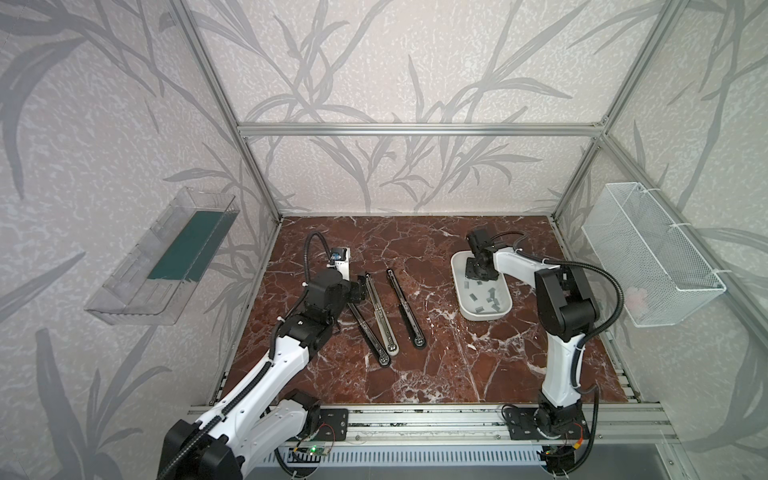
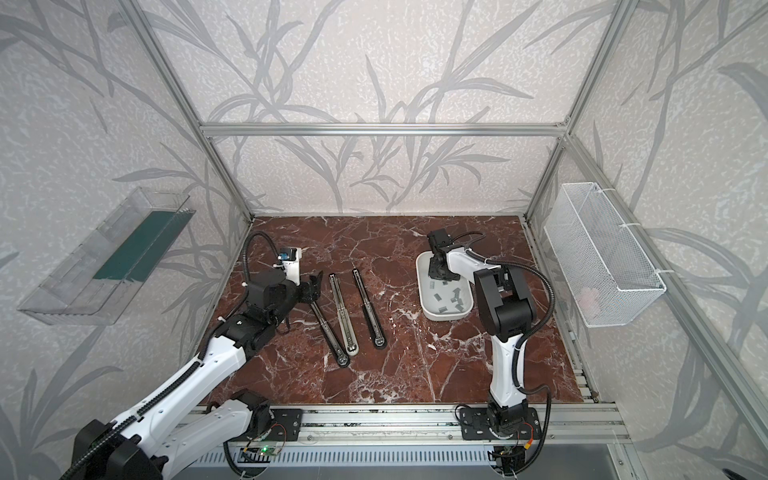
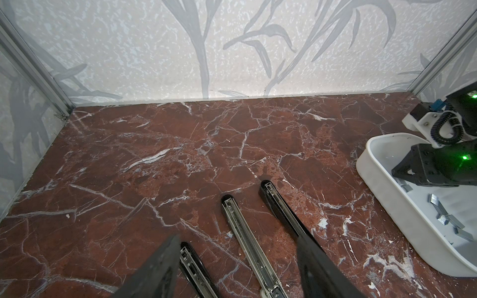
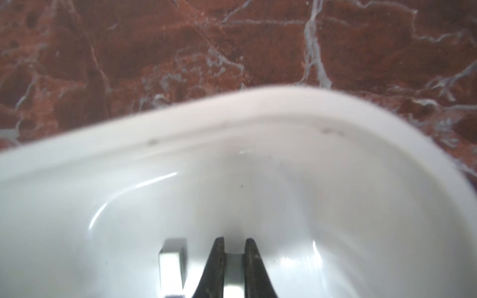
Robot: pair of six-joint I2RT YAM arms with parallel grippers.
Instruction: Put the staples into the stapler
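In both top views the right gripper points down into a white tray. Loose staples lie scattered on the tray floor just behind its fingers, on the side toward its own arm. Three opened staplers lie side by side on the marble tabletop, well apart from that gripper. The left gripper hovers over their far ends.

In the left wrist view the left gripper's jaws stand apart and hold nothing. The middle stapler lies between and below its fingers, with one stapler just beside each finger. All three have their channels facing up. I see no staple strip seated in any channel, though the detail is too fine to be sure.

In the right wrist view the right gripper's fingers are clenched on one staple strip, low against the tray floor. A second strip lies just beside them.

My judgement is that the task is at an early stage. The staplers are already open and one strip is pinched. What remains is lifting that strip, carrying it across, seating it in a channel and closing the stapler.
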